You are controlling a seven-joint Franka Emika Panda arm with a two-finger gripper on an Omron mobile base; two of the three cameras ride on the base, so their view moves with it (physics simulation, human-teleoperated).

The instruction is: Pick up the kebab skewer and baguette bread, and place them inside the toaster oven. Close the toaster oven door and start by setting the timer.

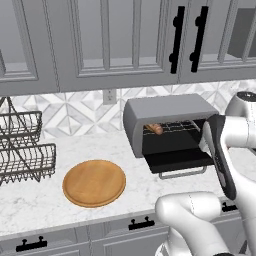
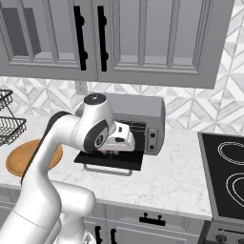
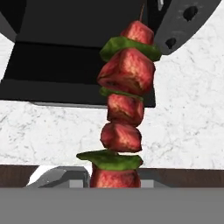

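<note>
while clamped in the gripper (image 2: 114,151), kebab skewer (image 3: 124,105) lengthwise along the fingers, tip seemingly toward open toaster oven (image 1: 167,122)

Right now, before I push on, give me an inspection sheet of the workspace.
Surface: white marble counter, bare around the board.
Job's things: toaster oven with its door folded down flat; baguette bread on the rack inside; kebab skewer held at the claw, in front of the open door.
Clutter: round wooden board; wire rack.
Claw: shut on the skewer, over the door.
Cables: nothing seen.
Surroundings: grey wall cabinets, tiled backsplash, wall outlet, stovetop.
</note>
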